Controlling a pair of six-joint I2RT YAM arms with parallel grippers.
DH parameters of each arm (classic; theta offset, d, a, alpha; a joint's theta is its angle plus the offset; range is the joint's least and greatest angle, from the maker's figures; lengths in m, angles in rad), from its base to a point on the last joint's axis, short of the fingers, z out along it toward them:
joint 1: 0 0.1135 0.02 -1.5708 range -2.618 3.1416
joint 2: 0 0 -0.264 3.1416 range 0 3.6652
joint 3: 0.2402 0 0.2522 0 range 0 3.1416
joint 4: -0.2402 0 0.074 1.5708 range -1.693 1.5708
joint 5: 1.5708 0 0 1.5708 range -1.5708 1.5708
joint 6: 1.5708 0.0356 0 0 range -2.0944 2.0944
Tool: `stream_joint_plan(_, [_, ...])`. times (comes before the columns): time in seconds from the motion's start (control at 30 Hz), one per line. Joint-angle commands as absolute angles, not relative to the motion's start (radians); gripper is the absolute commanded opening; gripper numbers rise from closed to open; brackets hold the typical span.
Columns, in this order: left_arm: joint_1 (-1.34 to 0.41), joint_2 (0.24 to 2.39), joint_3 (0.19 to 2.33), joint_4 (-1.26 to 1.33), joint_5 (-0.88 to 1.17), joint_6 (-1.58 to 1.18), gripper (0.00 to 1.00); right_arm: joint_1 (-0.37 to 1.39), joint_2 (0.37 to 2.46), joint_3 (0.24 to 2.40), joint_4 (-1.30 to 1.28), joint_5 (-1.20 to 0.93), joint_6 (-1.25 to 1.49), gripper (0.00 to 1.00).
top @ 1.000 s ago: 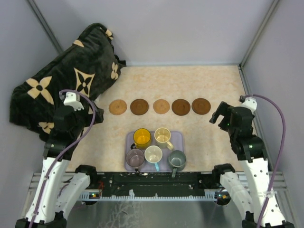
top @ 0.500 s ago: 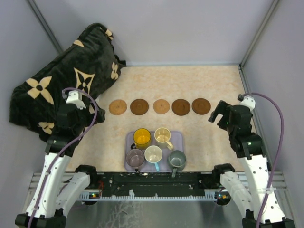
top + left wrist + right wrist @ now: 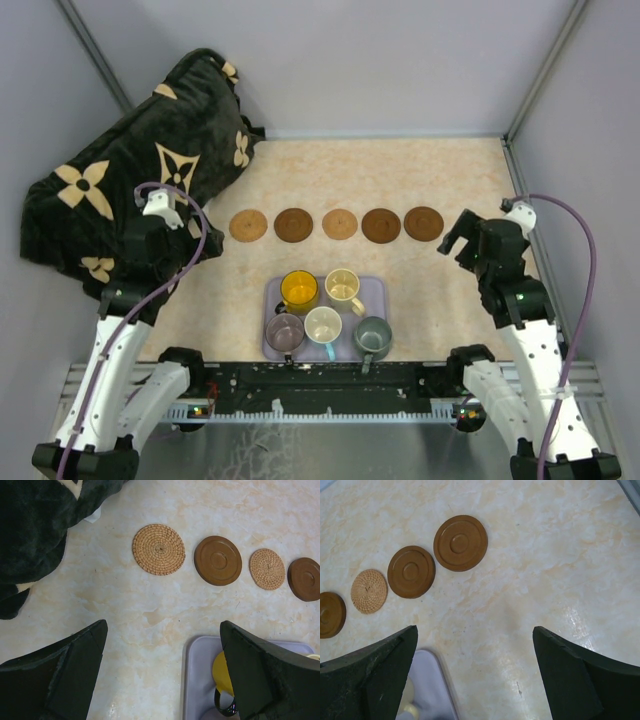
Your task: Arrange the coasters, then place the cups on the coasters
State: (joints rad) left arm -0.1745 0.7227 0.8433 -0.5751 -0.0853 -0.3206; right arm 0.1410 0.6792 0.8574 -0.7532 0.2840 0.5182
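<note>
Several round wooden coasters lie in a row across the middle of the table, some woven, some smooth dark brown. Several cups stand on a lavender tray near the front: yellow-orange, cream, mauve, white, grey-green. My left gripper hangs open left of the row, over bare table and the tray's left rim, with the yellow cup by its right finger. My right gripper hangs open to the right of the row, holding nothing.
A black plush cushion with beige flower marks fills the back left corner and reaches the left arm. Grey walls close the table at the back and both sides. The tray's right corner shows in the right wrist view.
Both arms have sunk slightly and drifted a little sideways. Coasters, cups and tray have not moved.
</note>
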Motion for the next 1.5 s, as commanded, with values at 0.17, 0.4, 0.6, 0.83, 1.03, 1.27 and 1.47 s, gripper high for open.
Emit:
stream_joint_plan(0.17, [-0.178,0.722,0.831,-0.550,-0.058,-0.321,1.00,0.135,0.649,0.819,-0.698,0.256,0.472,0.99])
stream_joint_plan(0.4, [-0.179,0.719,0.815,-0.551,0.072,-0.276,1.00,0.135,0.611,0.756,-0.648,0.017,0.438,0.99])
stream_joint_plan(0.6, [-0.182,0.680,0.795,-0.537,0.126,-0.282,1.00,0.172,0.608,0.777,-0.700,0.034,0.434,0.99])
stream_joint_plan(0.83, [-0.213,0.664,0.768,-0.504,0.167,-0.310,1.00,0.386,0.677,0.854,-0.752,0.100,0.439,0.87])
stream_joint_plan(1.03, [-0.315,0.675,0.749,-0.452,0.143,-0.336,1.00,0.675,0.806,0.893,-0.724,0.272,0.468,0.87])
stream_joint_plan(1.27, [-0.449,0.727,0.727,-0.376,0.080,-0.368,0.99,0.803,0.908,0.900,-0.673,0.282,0.484,0.85])
stream_joint_plan(1.47, [-0.490,0.755,0.689,-0.337,0.081,-0.383,1.00,0.808,0.900,0.874,-0.702,0.220,0.505,0.82])
